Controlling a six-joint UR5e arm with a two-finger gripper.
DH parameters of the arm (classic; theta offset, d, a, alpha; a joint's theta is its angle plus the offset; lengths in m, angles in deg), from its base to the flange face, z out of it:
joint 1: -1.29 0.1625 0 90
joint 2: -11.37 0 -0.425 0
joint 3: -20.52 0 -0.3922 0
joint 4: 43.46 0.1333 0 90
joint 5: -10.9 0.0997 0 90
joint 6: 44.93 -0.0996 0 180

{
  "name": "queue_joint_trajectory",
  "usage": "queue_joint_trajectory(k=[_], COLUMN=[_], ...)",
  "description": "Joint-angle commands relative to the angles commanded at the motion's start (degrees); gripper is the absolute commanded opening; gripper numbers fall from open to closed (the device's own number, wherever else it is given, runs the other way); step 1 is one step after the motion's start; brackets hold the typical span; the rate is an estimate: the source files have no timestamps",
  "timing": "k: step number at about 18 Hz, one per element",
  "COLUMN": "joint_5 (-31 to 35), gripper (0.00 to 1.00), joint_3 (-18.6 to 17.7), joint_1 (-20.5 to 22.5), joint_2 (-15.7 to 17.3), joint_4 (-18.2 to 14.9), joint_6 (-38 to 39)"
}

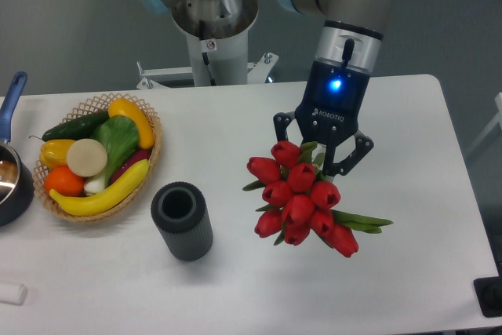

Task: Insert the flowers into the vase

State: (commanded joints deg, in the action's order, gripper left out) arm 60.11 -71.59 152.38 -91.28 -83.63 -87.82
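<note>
Claw (322,154): seen right of centre, pointed down at the table (235,296); fingers are partly hidden behind the top buds, but it's clenched on the bunch.
Flowers (302,200): red tulip bunch found directly under and in front of the claw; buds are crowded near the camera, green stems & leaves are seen sticking out to the right. The bunch is lifted off the table.
Vase (182,221): dark grey, ribbed, upright; placed near-left of the flowers, well apart from them, w/ nothing seen in its mouth.
Basket (153,158): wicker, at far left, just beyond the vase; filled w/ banana, cucumber, peppers, orange & other veg.
Pot (11,170): dark, blue handle, cut off by the left edge.
White item (12,293): small, at near-left corner, type unclear.
</note>
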Motion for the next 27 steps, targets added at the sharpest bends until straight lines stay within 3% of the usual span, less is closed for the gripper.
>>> queue_joint_trajectory(k=[2, 7, 12, 16, 20, 21, 27], joint_5=[-0.2, -5.1, -17.9, -32.5, -38.7, -44.0, -46.5], gripper=[0.36, 0.36, 0.36, 0.36, 0.36, 0.36, 0.36], joint_3=[1.0, 4.7, 5.0, 4.6, 2.3, -0.7, -6.1], joint_1=[-2.5, -4.9, -6.2, -6.1, -5.9, -5.8, -5.9], joint_2=[-1.8, -3.5, -3.4, -3.6, -3.3, -3.3, -3.3], joint_4=[2.8, 3.3, 3.3, 3.3, 3.3, 3.3, 3.3], joint_6=[0.1, 0.0, -0.3, -1.1, -2.5, -8.1, -10.5])
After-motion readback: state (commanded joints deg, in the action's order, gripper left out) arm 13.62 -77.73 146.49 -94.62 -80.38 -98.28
